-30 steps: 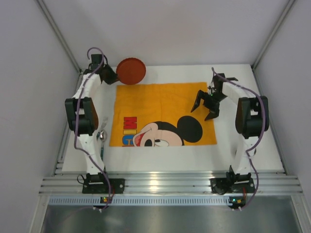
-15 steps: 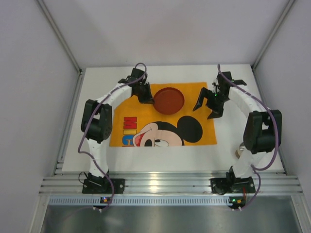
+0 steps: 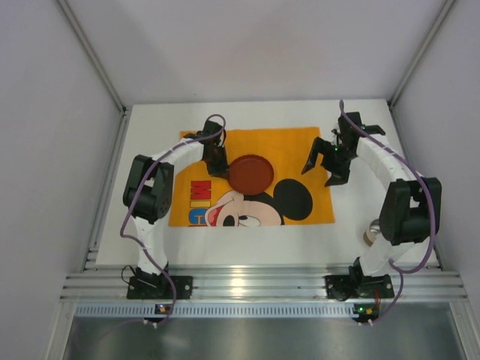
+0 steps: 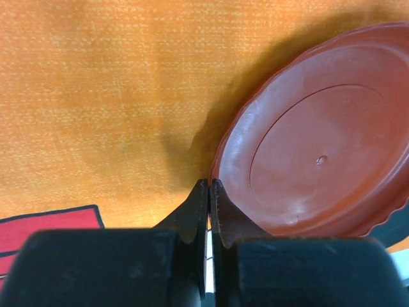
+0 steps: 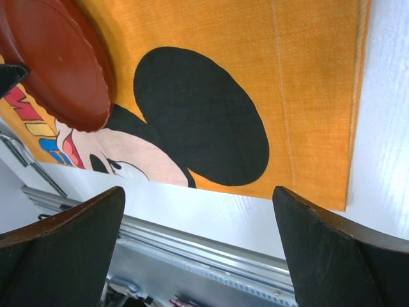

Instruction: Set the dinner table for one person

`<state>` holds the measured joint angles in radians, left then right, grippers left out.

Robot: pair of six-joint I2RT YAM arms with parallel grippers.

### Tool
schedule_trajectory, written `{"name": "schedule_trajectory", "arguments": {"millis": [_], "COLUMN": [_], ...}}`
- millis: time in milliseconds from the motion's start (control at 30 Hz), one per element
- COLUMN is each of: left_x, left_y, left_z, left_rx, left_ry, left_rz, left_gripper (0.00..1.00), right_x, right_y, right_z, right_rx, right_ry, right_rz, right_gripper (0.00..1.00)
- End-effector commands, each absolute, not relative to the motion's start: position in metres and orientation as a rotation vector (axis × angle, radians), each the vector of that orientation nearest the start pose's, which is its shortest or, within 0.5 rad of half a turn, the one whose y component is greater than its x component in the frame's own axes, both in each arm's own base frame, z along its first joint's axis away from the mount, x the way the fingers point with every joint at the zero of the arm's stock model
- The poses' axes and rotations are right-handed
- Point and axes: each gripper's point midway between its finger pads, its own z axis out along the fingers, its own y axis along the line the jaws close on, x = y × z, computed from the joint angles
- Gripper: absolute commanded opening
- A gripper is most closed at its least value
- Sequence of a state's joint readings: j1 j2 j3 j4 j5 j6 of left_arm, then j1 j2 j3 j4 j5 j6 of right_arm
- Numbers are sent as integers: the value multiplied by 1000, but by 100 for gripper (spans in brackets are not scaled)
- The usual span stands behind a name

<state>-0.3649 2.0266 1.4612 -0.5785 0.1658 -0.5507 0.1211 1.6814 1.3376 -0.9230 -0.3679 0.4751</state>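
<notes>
White matte rectangular dinner table shows margin all round the orange Mickey Mouse cloth. I have my left gripper pinched on the rim of the round reddish-brown plastic plate, over the cloth. My right gripper gapes wide, empty.

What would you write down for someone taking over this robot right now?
Left hand: shut on the rim of the red plate, holding it above the orange cloth.
Right hand: open, empty, above the cloth's right part.
Done: cloth lies flat on the dinner table.
Left: set the plate down and let go; then the rest of the setting.
</notes>
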Motion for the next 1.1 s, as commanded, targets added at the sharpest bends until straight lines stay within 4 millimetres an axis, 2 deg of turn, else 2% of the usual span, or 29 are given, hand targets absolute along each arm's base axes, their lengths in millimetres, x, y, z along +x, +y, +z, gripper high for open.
{"name": "schedule_trajectory", "arguments": {"millis": [0,33,67,200,233,300,333,433,467,500,533,567,600,633,667,700,800,833,933,1067], "left_x": [396,395,394,395,395,394,393,390,388,388,387,386,384,384,384,382,380,379,375,368], "left_y": [-196,-198,-198,-198,-198,-197,-198,-196,-197,-197,-196,-197,-197,-196,-197,-196,-195,-193,-191,-187], "left_z": [46,44,45,57,59,68,69,79,84,87,88,91,93,93,96,97,98,97,98,97], "left_rx": [-219,-218,-219,-223,-224,-225,-228,-237,-235,-231,-226,-222,-210,-209,-201,-191,-174,-174,-164,-143], "left_ry": [2767,2773,2774,2731,2723,2704,2702,2682,2671,2663,2663,2659,2661,2661,2655,2658,2662,2664,2668,2685], "left_rz": [-408,-414,-419,-435,-435,-446,-452,-464,-472,-475,-479,-485,-490,-491,-495,-493,-485,-477,-472,-456], "left_gripper": [4,11,24,83,90,90,90,89,88,88,87,87,86,86,85,85,84,84,84,83], "right_x": [330,331,332,332,329,324,316,296,289,282,268,258,250,235,225,213,193,182,174,181], "right_y": [108,103,100,81,70,53,34,4,-15,-23,-25,-45,-50,-49,-56,-54,-52,-48,-36,-31], "right_z": [156,163,169,194,205,215,222,226,224,220,209,200,193,176,169,158,140,127,103,84], "right_rx": [415,405,398,392,409,435,469,556,647,700,763,893,961,1040,1118,1172,1294,1328,1386,1429], "right_ry": [2763,2753,2744,2701,2678,2657,2641,2623,2613,2610,2626,2608,2601,2625,2620,2626,2610,2631,2651,2617], "right_rz": [587,545,522,380,301,187,58,-55,-66,-61,-18,-3,27,71,56,55,59,74,162,255], "right_gripper": [100,100,100,100,99,100,100,100,100,100,100,100,100,100,100,100,100,100,100,100]}}
